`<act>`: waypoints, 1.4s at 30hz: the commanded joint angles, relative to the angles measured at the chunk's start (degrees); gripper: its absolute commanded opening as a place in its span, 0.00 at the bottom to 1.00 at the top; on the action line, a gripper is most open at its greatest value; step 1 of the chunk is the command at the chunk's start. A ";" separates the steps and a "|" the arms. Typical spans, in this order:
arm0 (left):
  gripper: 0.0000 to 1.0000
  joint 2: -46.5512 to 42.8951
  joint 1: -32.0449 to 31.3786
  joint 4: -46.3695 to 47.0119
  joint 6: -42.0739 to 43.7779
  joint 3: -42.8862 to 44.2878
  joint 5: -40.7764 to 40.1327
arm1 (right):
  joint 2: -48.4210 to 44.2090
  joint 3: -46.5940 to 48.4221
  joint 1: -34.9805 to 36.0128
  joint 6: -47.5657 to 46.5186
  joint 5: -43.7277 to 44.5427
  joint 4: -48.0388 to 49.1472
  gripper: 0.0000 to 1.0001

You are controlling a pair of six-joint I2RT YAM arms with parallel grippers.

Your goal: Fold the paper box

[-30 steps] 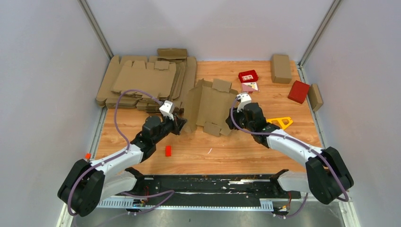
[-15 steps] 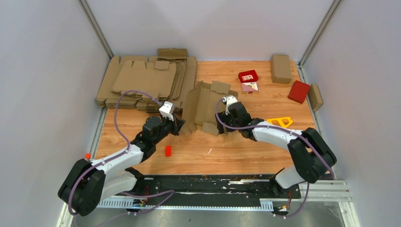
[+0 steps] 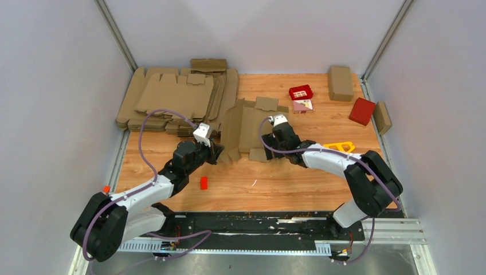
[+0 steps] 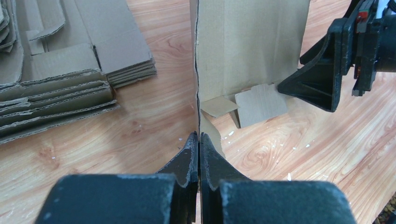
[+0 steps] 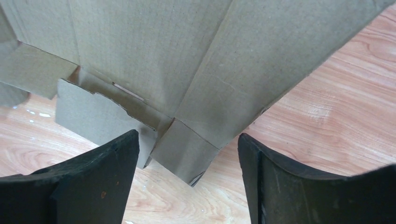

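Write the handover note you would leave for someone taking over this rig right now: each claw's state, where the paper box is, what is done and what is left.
Left claw: shut on the near edge of the paper box, holding its left panel upright.
Right claw: open, at the sheet's right side with a small corner flap between its fingers, gripping nothing.
Paper box: mid-table, still an open sheet, left panel raised, the rest sloping to the wood, small flaps loose at the near edge.
Done: one side panel stood up.
Left: raise the other panels, tuck the flaps, close the carton.
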 commanded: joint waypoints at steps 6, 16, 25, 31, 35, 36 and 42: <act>0.00 -0.81 -0.16 -0.48 3.02 1.04 0.65 | -4.85 -4.39 -10.50 5.92 -18.48 8.92 0.52; 0.00 -0.40 -0.33 -1.79 3.83 1.71 0.44 | -1.32 -3.28 -14.01 5.87 -18.10 7.22 0.77; 0.00 -0.12 -0.60 -2.57 4.21 2.07 -0.74 | 0.85 -1.63 -9.54 2.69 -16.07 0.89 0.78; 0.00 -0.21 -0.62 -2.70 4.06 2.08 -1.16 | -2.62 -3.74 -3.42 0.43 -16.55 1.26 0.87; 0.00 -0.11 -0.68 -2.50 3.91 1.94 -1.07 | -7.20 -6.81 -3.46 0.49 -20.99 4.66 1.00; 0.00 -0.14 -0.64 -2.39 3.85 1.90 -1.01 | -7.75 -7.22 -3.45 0.39 -21.50 5.18 1.00; 0.00 -0.58 -0.68 -1.90 3.72 1.55 -0.56 | -5.40 -4.68 -1.39 -0.74 -18.09 2.13 1.00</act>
